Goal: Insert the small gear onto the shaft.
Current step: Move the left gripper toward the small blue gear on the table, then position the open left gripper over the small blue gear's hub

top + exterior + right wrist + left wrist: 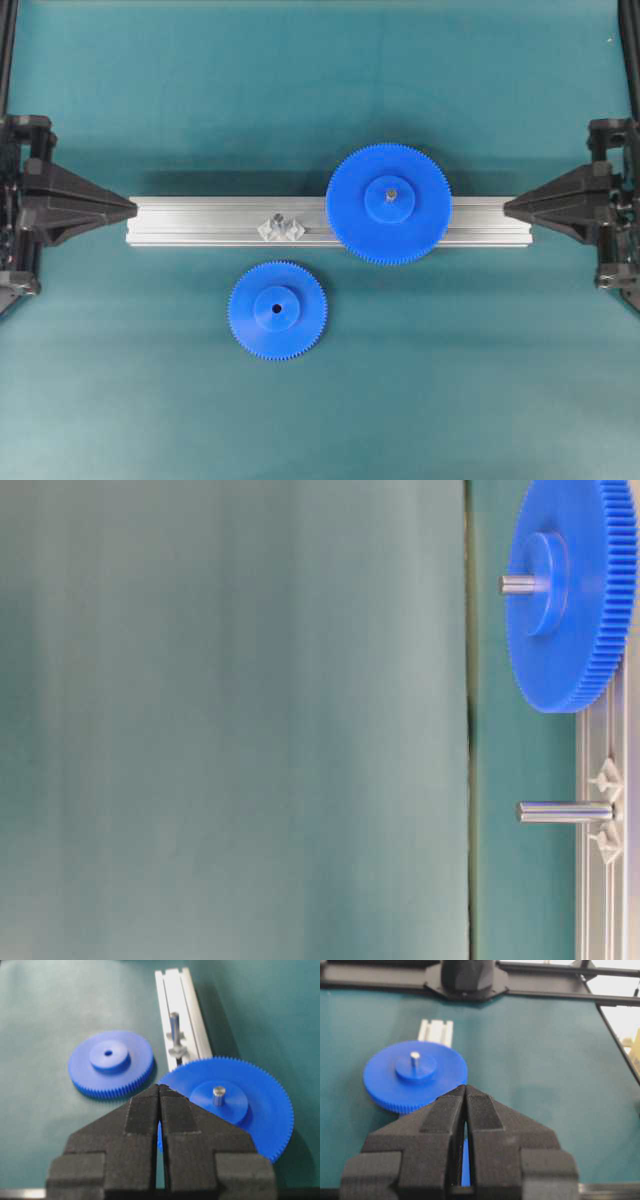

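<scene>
Small gear lies flat on the tabletop, just beside the rail, bare shaft upright right behind it. Left hand nearer; both it and right hand clenched, empty.

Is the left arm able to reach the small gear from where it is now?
Probably yes. The small gear lies flat on the mat, apart from the rail and the wider gear, with nothing over it. The left gripper is shut and must open first.

Small gear mostly hidden behind left hand, left wrist view.
</scene>
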You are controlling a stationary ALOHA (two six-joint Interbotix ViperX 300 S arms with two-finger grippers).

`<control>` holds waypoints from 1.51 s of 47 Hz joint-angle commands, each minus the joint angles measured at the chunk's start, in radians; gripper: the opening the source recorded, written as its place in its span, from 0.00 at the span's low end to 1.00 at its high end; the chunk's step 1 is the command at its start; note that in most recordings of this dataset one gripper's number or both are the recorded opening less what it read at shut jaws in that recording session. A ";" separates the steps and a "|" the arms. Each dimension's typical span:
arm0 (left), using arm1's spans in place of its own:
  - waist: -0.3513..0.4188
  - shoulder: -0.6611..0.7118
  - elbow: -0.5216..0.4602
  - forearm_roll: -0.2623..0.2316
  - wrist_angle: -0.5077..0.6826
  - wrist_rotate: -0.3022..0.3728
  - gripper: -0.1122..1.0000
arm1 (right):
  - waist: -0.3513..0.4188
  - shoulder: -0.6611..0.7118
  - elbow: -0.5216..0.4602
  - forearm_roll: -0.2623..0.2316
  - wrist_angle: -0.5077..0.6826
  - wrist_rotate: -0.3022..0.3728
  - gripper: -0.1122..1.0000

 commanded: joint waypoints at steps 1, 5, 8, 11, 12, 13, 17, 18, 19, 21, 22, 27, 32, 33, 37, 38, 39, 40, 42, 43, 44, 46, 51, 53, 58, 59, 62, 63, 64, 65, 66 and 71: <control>-0.011 0.021 -0.029 0.002 0.014 -0.014 0.09 | -0.002 0.032 -0.031 0.000 -0.003 0.008 0.12; -0.023 0.040 -0.035 0.002 0.041 -0.025 0.09 | -0.002 0.052 -0.034 0.000 0.008 0.008 0.12; -0.031 0.054 -0.046 0.002 0.067 -0.026 0.09 | -0.003 0.069 -0.040 -0.002 0.021 0.008 0.12; -0.038 0.067 -0.057 0.003 0.091 -0.026 0.09 | -0.006 0.084 -0.049 -0.002 0.038 0.006 0.12; -0.038 0.072 -0.061 0.002 0.098 -0.026 0.09 | -0.008 0.087 -0.051 -0.002 0.043 0.006 0.12; -0.040 0.078 -0.066 0.002 0.107 -0.026 0.09 | -0.009 0.092 -0.052 -0.002 0.049 0.006 0.12; -0.046 0.098 -0.086 0.002 0.138 -0.026 0.09 | -0.015 0.106 -0.060 -0.002 0.071 0.005 0.12; -0.046 0.104 -0.091 0.002 0.146 -0.026 0.09 | -0.015 0.109 -0.061 -0.002 0.074 0.005 0.12; -0.048 0.110 -0.095 0.002 0.152 -0.026 0.09 | -0.017 0.110 -0.063 -0.002 0.078 0.005 0.12; -0.051 0.123 -0.106 0.002 0.167 -0.026 0.09 | -0.018 0.112 -0.064 -0.002 0.081 0.005 0.12; -0.052 0.130 -0.109 0.002 0.173 -0.026 0.09 | -0.018 0.114 -0.066 -0.002 0.081 0.005 0.12; -0.054 0.175 -0.129 0.002 0.192 -0.026 0.09 | -0.023 0.114 -0.067 -0.005 0.083 0.005 0.12; -0.054 0.221 -0.140 0.002 0.195 -0.025 0.09 | -0.031 0.114 -0.067 -0.008 0.083 0.005 0.12; -0.054 0.229 -0.141 0.003 0.195 -0.025 0.09 | -0.034 0.114 -0.067 -0.006 0.083 0.005 0.12; -0.058 0.267 -0.158 0.002 0.196 -0.025 0.09 | -0.040 0.114 -0.067 -0.006 0.081 0.005 0.12; -0.058 0.275 -0.161 0.002 0.196 -0.025 0.09 | -0.040 0.114 -0.067 -0.006 0.081 0.005 0.12; -0.060 0.282 -0.167 0.002 0.196 -0.025 0.09 | -0.041 0.114 -0.066 -0.008 0.083 0.005 0.12; -0.061 0.290 -0.172 0.002 0.198 -0.025 0.09 | -0.041 0.114 -0.067 -0.006 0.081 0.005 0.12; -0.061 0.307 -0.183 0.002 0.201 -0.025 0.09 | -0.043 0.115 -0.067 -0.006 0.081 0.005 0.12; -0.061 0.314 -0.187 0.002 0.204 -0.025 0.09 | -0.043 0.115 -0.067 -0.008 0.081 0.005 0.12; -0.063 0.322 -0.193 0.002 0.209 -0.025 0.09 | -0.043 0.115 -0.066 -0.008 0.083 0.005 0.12; -0.063 0.337 -0.204 0.002 0.221 -0.025 0.09 | -0.043 0.115 -0.064 -0.006 0.083 0.005 0.12; -0.066 0.376 -0.230 0.002 0.247 -0.025 0.09 | -0.043 0.115 -0.064 -0.006 0.083 0.005 0.12; -0.071 0.393 -0.245 0.002 0.258 -0.023 0.09 | -0.043 0.117 -0.064 -0.006 0.083 0.005 0.12; -0.078 0.433 -0.268 0.002 0.270 -0.025 0.09 | -0.043 0.117 -0.063 -0.008 0.084 0.005 0.12; -0.080 0.440 -0.272 0.002 0.270 -0.025 0.09 | -0.043 0.117 -0.061 -0.006 0.086 0.005 0.12; -0.087 0.465 -0.281 0.002 0.268 -0.025 0.09 | -0.043 0.117 -0.061 -0.006 0.086 0.005 0.12; -0.089 0.471 -0.284 0.002 0.268 -0.025 0.09 | -0.043 0.117 -0.061 -0.006 0.086 0.005 0.12; -0.092 0.479 -0.287 0.002 0.268 -0.025 0.09 | -0.043 0.117 -0.060 -0.008 0.086 0.005 0.12; -0.092 0.486 -0.290 0.002 0.268 -0.025 0.09 | -0.044 0.117 -0.060 -0.006 0.086 0.005 0.12; -0.094 0.494 -0.295 0.002 0.268 -0.025 0.09 | -0.043 0.117 -0.060 -0.006 0.086 0.005 0.12; -0.100 0.535 -0.319 0.002 0.275 -0.023 0.09 | -0.043 0.117 -0.057 -0.006 0.086 0.005 0.12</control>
